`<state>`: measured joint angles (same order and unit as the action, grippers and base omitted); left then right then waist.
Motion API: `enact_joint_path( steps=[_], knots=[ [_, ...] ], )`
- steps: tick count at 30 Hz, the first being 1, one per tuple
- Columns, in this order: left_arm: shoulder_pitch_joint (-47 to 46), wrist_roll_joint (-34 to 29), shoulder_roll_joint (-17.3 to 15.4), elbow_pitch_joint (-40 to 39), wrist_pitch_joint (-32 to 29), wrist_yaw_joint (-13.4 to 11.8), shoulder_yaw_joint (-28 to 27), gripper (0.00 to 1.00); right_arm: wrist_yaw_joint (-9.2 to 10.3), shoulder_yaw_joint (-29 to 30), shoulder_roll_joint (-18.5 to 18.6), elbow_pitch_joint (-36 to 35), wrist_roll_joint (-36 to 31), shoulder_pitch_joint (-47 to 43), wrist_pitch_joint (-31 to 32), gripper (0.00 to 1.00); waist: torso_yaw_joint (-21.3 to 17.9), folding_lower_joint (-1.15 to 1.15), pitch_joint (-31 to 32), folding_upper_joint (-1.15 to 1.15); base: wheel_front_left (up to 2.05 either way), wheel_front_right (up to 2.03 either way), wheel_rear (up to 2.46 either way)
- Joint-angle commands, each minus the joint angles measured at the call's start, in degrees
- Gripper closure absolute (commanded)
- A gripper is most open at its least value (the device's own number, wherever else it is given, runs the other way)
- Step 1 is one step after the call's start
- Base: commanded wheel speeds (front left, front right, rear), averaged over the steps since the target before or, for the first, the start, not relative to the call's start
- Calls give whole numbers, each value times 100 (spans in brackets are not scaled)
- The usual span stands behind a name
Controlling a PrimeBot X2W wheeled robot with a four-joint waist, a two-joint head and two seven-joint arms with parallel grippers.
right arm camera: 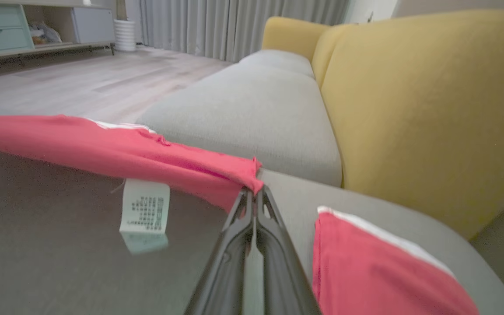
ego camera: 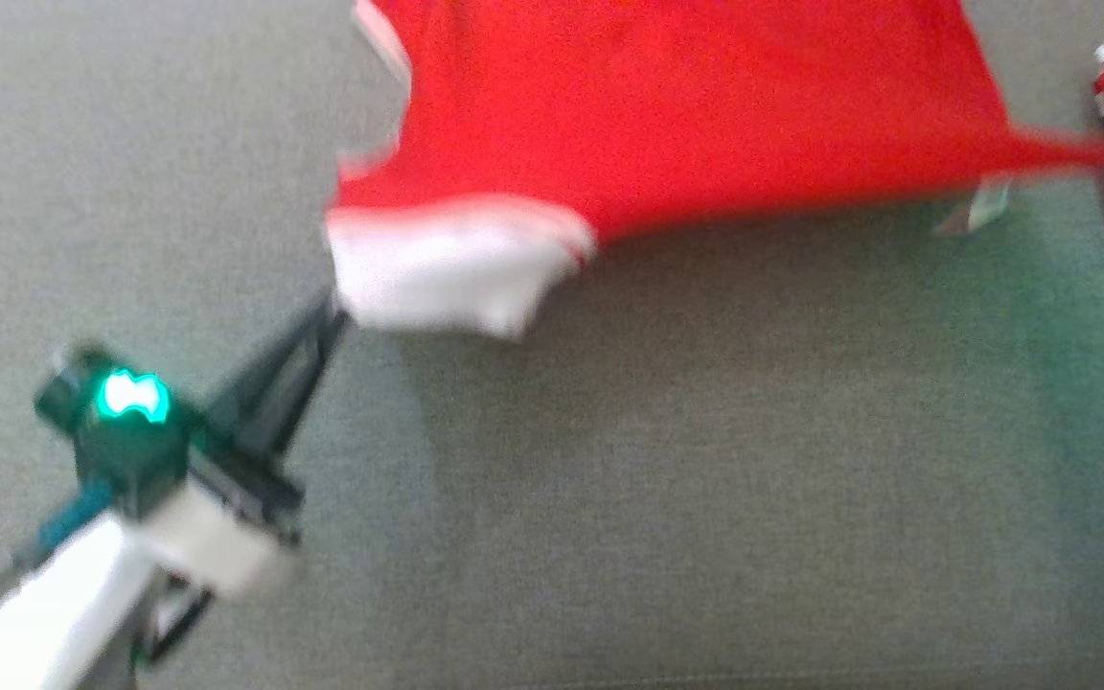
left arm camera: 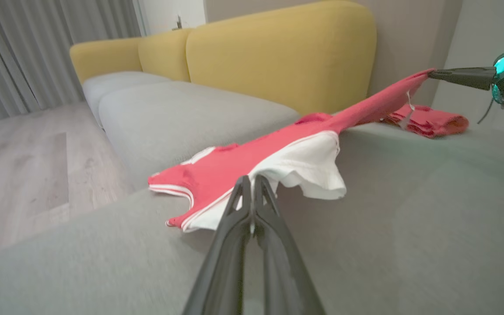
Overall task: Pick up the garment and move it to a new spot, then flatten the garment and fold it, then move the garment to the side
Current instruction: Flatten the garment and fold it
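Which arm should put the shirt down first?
Left, probably: its jaws hold the shirt by its white sleeve close above bare cushion, while the right jaws pinch a corner beside another folded red garment.

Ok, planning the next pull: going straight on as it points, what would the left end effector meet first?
The garment: the left end effector is shut on its white edge, so it would push into that cloth. Beyond, probably the grey seat cushion; depth unclear.

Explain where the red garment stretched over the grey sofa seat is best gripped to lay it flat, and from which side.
Probably at its two far ends, each from its own outer side. The left gripper pinches the white-trimmed edge, the right gripper the red corner by the care label; the garment hangs taut between them.
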<state>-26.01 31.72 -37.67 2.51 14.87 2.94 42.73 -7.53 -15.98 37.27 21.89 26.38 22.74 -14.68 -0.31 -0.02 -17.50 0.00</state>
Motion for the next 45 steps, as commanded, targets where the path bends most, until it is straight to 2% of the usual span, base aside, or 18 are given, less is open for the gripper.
enact_joint_path(
  steps=[1,9,15,18,23,28,34,35,36,37,38,42,45],
  knots=[
    [91,14,-365,-316,12,-68,-257,100,4,126,247,-256,31,-426,-31,100,10,2,279,0,0,0,0],
    [1535,136,-889,-1265,-393,-406,201,100,4,592,96,-1015,17,-2451,63,100,44,2,805,0,0,0,0],
    [1622,244,-943,-1684,-588,-581,171,100,4,910,-135,-1636,-30,-3003,390,100,38,2,741,0,0,0,0],
    [1307,248,-840,-1637,-628,-479,112,100,4,1002,-224,-1702,14,-2808,495,100,24,2,569,0,0,0,0],
    [403,324,-566,-1301,-779,-152,-59,100,4,923,-232,-1531,156,-2111,646,100,10,2,185,0,0,0,0],
    [-691,404,-230,-629,-977,202,-140,100,4,690,-180,-1193,245,-1280,736,100,-3,2,-247,0,0,0,0],
    [-1750,542,117,236,-1197,391,-36,100,4,293,-192,-767,286,-408,658,100,-76,2,-672,0,0,0,0],
    [-1854,572,160,373,-1222,403,-4,100,4,235,-211,-691,293,-299,627,86,-89,2,-723,0,0,0,0],
    [-1854,572,160,373,-1222,403,-4,100,4,235,-211,-691,293,-299,627,86,-89,2,-723,0,0,0,0],
    [-1936,577,181,514,-1260,413,48,59,4,204,-252,-602,313,-202,590,8,-103,2,-754,0,0,0,0],
    [-1999,572,197,638,-1261,420,88,0,4,171,-298,-532,325,-113,520,0,-119,2,-776,0,0,0,0],
    [-1957,635,276,999,-1136,420,157,0,4,12,-423,-292,356,37,280,0,-149,2,-752,0,0,0,0],
    [-1669,783,354,1115,-1019,278,123,0,4,-32,-489,-129,360,-14,144,0,-161,2,-640,0,0,0,0]
  ],
)
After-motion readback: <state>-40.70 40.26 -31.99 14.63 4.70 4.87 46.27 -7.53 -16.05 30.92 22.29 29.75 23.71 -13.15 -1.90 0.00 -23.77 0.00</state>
